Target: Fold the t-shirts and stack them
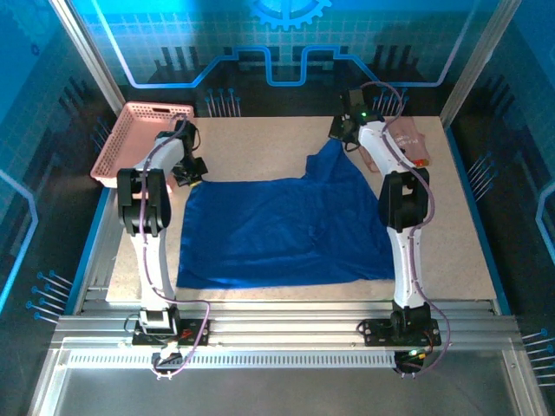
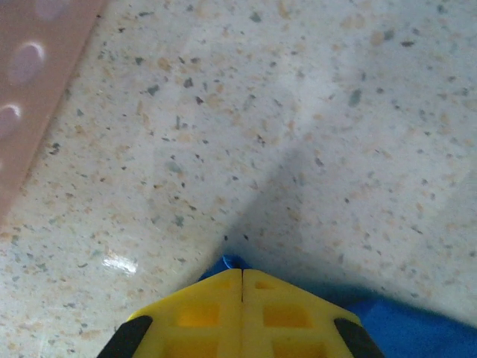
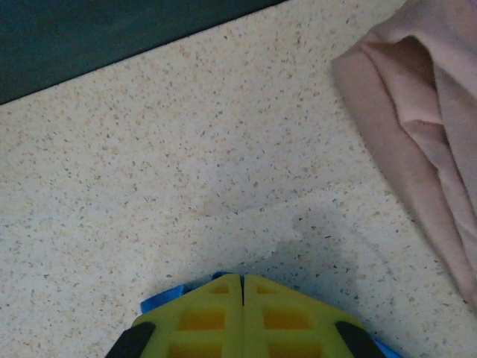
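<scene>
Blue t-shirt (image 1: pixel 277 230) is spread flat mid-way on the surface (image 1: pixel 260 139), long side running left-right. Its far-right corner is pulled backward, clamped in the right pincer (image 3: pixel 243 277). The far-left corner's clamped in the left pincer (image 2: pixel 242 274). Pink t-shirt (image 1: pixel 408 143) is bunched far right.

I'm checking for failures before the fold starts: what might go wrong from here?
The left gripper and right gripper each pinch just a sliver of the blue shirt, so a corner may slip out. The pink shirt lies close beside the right gripper and might get dragged along.
</scene>
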`<control>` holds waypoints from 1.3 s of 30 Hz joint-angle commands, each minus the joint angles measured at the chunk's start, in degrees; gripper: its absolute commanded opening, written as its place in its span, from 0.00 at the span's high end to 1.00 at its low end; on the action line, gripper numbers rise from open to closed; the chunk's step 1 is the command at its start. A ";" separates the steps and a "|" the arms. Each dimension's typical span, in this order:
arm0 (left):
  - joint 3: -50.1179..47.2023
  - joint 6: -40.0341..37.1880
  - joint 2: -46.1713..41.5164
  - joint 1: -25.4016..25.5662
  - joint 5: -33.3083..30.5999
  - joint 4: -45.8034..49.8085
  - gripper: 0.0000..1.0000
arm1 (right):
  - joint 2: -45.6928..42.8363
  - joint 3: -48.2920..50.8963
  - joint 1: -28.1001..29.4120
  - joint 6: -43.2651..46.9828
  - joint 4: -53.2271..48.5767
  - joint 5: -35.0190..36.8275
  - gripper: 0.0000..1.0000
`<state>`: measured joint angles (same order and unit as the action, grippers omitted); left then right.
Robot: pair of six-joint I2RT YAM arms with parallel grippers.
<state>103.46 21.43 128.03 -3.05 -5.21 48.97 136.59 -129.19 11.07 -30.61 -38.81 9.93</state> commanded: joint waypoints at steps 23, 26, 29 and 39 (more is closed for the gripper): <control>-19.03 -0.95 -23.98 -0.73 3.82 -9.55 1.00 | -26.12 31.16 -2.18 6.56 11.93 2.91 1.00; -21.58 -1.08 -26.24 -0.75 3.54 -10.44 1.00 | -30.24 36.54 -2.99 6.56 13.41 2.27 1.00; -24.17 -0.90 -28.82 -0.73 2.89 -10.91 1.00 | -34.09 41.71 -3.59 6.13 13.88 1.85 1.00; -34.14 2.09 -35.94 -1.08 2.26 -11.96 1.00 | -47.07 59.80 -6.18 3.64 15.42 1.85 1.00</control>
<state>71.72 21.52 94.41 -3.55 -1.91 37.15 92.73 -72.55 6.59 -25.65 -24.62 11.55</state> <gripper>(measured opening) 0.052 0.061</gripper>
